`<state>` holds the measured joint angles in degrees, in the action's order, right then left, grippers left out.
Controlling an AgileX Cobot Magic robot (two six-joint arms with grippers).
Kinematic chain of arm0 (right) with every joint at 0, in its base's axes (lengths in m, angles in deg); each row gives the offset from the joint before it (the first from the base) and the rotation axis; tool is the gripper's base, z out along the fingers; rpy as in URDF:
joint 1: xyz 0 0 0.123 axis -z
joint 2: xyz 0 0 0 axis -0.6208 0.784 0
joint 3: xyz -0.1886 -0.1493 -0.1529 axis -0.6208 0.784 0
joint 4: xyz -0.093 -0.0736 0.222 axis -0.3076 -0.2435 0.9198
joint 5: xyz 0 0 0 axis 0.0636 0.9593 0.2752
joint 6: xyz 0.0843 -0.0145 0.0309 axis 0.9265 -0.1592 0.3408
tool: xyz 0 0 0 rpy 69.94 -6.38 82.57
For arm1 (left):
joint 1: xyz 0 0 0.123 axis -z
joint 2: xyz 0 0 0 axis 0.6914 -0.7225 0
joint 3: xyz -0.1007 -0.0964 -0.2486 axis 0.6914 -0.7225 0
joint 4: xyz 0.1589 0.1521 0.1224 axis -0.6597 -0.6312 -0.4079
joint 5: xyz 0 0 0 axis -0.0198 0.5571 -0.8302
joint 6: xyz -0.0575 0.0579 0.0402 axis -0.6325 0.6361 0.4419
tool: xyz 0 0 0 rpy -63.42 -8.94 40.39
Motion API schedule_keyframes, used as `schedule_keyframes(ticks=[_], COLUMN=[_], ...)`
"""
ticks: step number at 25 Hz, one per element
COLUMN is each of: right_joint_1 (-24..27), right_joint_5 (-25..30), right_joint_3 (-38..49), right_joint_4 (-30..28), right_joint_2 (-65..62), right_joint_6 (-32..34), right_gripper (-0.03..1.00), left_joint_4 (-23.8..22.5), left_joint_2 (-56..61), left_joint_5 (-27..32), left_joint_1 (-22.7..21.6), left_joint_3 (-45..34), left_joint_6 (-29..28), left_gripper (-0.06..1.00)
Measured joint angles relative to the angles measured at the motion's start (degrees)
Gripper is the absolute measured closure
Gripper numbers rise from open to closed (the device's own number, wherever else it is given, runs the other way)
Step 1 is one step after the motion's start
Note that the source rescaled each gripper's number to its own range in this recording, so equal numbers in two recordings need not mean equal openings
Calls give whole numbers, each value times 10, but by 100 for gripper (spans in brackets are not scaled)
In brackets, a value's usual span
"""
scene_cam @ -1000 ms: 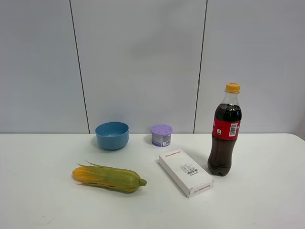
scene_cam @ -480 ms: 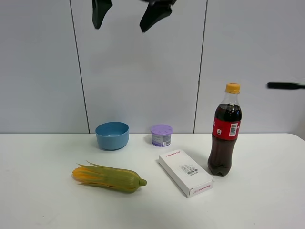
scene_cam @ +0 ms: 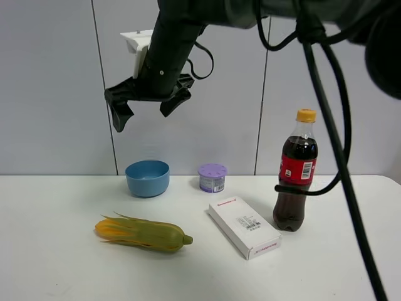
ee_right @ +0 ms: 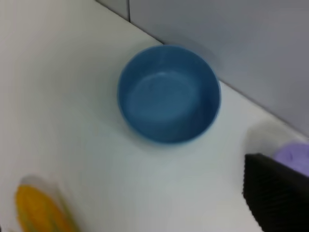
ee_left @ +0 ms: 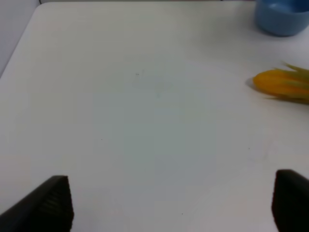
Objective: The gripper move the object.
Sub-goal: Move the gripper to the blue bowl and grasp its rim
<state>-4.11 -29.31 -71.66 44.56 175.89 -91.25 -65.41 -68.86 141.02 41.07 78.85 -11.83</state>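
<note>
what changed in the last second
The right gripper came down into view from the top and now hangs open above the blue bowl, holding nothing. The bowl, purple canister, corn, white box and cola bottle stayed put.

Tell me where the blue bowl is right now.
In the exterior high view the blue bowl stands at the back left of the table, left of the purple-lidded canister and below the right hand.

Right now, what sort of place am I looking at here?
Probably a robotics lab test bench: a white table against a plain grey panelled wall, unrelated props like a corn cob, cola bottle and blue bowl laid out, and a robot arm's end effector over the bowl.
</note>
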Motion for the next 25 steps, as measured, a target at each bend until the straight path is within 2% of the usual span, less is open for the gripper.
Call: schedule_keyframes(ticks=[3, 5, 12, 19, 25], right_joint_1=[0, 0, 7, 27, 31], right_joint_5=[-35, -59, -142, -184, -231], right_joint_3=[-1, -1, -1, -1, -1], right_joint_4=[0, 0, 9, 18, 68], right_joint_2=[30, 50, 100, 129, 145], right_joint_6=[-61, -78, -89, -92, -99], right_gripper=[-3, -3, -3, -3, -3], left_joint_4=[0, 0, 0, 0, 0], left_joint_2=[0, 0, 0, 0, 0], left_joint_5=[0, 0, 0, 0, 0], left_joint_1=[0, 0, 0, 0, 0], left_joint_3=[0, 0, 0, 0, 0], left_joint_6=[0, 0, 0, 0, 0], left_gripper=[-6, -6, -6, -6, -6])
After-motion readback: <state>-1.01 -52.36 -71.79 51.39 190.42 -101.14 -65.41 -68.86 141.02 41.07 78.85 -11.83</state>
